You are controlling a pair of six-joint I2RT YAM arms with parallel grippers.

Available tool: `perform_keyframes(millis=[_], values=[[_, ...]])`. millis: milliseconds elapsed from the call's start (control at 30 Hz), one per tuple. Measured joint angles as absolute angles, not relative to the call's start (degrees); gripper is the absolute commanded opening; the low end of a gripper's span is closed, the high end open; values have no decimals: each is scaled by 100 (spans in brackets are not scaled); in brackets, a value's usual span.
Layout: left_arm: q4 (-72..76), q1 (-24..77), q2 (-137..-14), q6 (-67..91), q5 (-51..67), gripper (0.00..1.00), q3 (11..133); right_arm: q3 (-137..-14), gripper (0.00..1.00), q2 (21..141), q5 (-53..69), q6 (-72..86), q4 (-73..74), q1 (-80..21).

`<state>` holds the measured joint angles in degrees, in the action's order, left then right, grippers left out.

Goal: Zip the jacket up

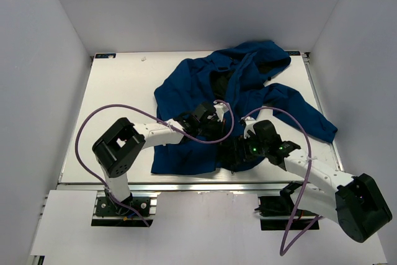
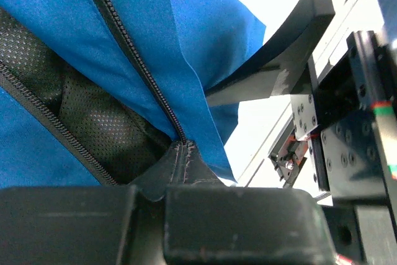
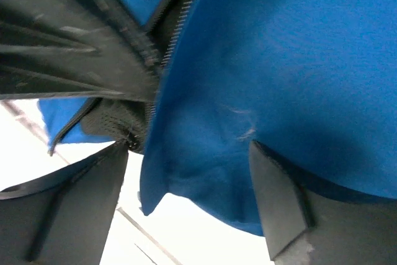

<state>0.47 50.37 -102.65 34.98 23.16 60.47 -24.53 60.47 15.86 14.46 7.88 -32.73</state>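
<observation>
The dark blue jacket [image 1: 248, 85] lies crumpled across the middle and back right of the white table [image 1: 118, 85], with its front open. My left gripper [image 1: 208, 122] is shut on the dark stitched tab at the zipper's bottom end [image 2: 180, 162]. The zipper teeth [image 2: 133, 48] run up from that tab, beside the black mesh lining [image 2: 93, 116]. My right gripper [image 1: 236, 150] sits just right of it at the jacket's lower edge, open. Its fingers [image 3: 279, 209] stand wide apart with a loose fold of the blue jacket [image 3: 205, 153] hanging between them, not pinched.
Purple cables [image 1: 111, 113] loop over both arms above the table. Grey walls close in the left, right and back. The table's front rail [image 1: 186, 185] runs just below the jacket's hem. One finger of the right gripper [image 2: 279, 60] shows close by in the left wrist view.
</observation>
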Motion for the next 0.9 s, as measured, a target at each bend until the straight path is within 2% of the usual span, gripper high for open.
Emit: perform_keyframes(millis=[133,533,667,733,900], values=[[73,5037,-10263,3496,2316,0,6036,-2451,72,6016,1293,1479,803,-3284],[93,5037,-10186,3422,2316,0,6036,-2449,60,6128,1590,1422,792,-3312],[110,5039,-10092,3363,2320,0,6031,-2429,39,6128,1682,1378,729,-3312],[132,5039,-10012,3339,2318,0,6001,-2403,38,6121,1712,1367,687,-3312],[123,5039,-9767,3253,2316,0,5885,-2377,24,6106,1911,1308,534,-3312]])
